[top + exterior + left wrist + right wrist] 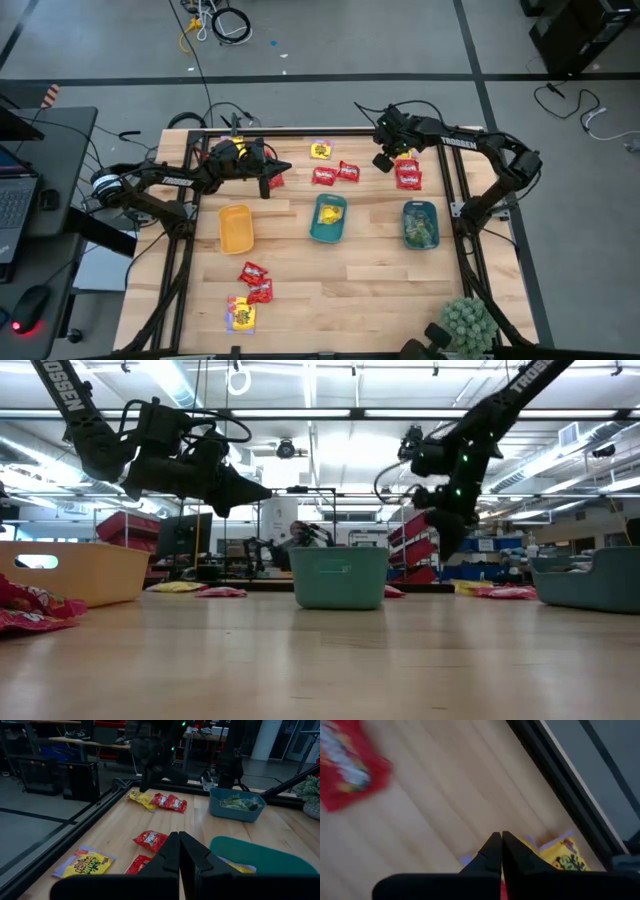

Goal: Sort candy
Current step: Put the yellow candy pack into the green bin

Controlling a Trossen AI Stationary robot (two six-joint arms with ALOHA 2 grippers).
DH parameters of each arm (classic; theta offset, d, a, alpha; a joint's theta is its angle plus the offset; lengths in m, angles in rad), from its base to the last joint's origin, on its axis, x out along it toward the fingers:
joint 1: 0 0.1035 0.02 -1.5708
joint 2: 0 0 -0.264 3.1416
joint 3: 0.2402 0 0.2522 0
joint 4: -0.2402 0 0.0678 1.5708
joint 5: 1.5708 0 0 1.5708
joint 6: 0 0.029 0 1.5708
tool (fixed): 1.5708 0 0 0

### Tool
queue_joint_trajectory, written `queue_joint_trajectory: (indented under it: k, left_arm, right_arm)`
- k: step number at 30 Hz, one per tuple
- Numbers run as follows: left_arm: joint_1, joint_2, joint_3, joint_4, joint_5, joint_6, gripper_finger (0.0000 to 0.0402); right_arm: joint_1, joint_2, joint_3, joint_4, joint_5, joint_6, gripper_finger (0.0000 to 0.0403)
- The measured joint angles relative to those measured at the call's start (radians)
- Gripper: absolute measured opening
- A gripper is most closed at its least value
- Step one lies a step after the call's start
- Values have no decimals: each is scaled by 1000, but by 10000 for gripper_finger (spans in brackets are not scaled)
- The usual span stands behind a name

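My right gripper [383, 162] hangs at the table's far right, pointing steeply down, shut on nothing above a yellow candy packet [560, 852]. Red packets [408, 176] lie just beside it. Other candy lies loose on the table: a yellow packet [320, 150] and two red ones [335, 174] at the far middle, and red [255, 280] and yellow [240, 316] packets at the near left. My left gripper [283, 167] is shut on nothing and held level above the far left. A red packet [272, 181] lies below it. My right gripper comes at the yellow packet from above, slanting down. The packet's purple edge [465, 859] shows on one side of the shut fingertips and its yellow face on the other. The fingers do not touch the packet yet, so the kind of hold cannot be told.
Three small trays stand in a row mid-table: yellow-orange [236, 210], teal [313, 226] with yellow candy in it, and blue-teal [420, 205] with green candy in it. A spiky green plant [468, 322] stands at the near right corner. A black rail [555, 775] frames the table.
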Motion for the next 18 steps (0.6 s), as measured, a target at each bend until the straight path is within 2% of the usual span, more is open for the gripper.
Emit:
queue_joint_trajectory:
  k: [3, 6, 14, 18]
  left_arm:
    - [0, 0, 0, 0, 0, 0, 0]
    - [0, 0, 0, 0, 0, 0, 0]
    - [0, 0, 0, -19, 10, 0, 0]
    - [0, 0, 0, -39, 10, 0, 0]
  right_arm:
    - [12, -4, 19, -27, 0, 74, 3]
    - [-11, 16, 16, -88, 16, 128, 24]
    - [-56, 108, 15, -77, 32, 161, 143]
    - [-57, 159, 15, -49, 42, 135, 176]
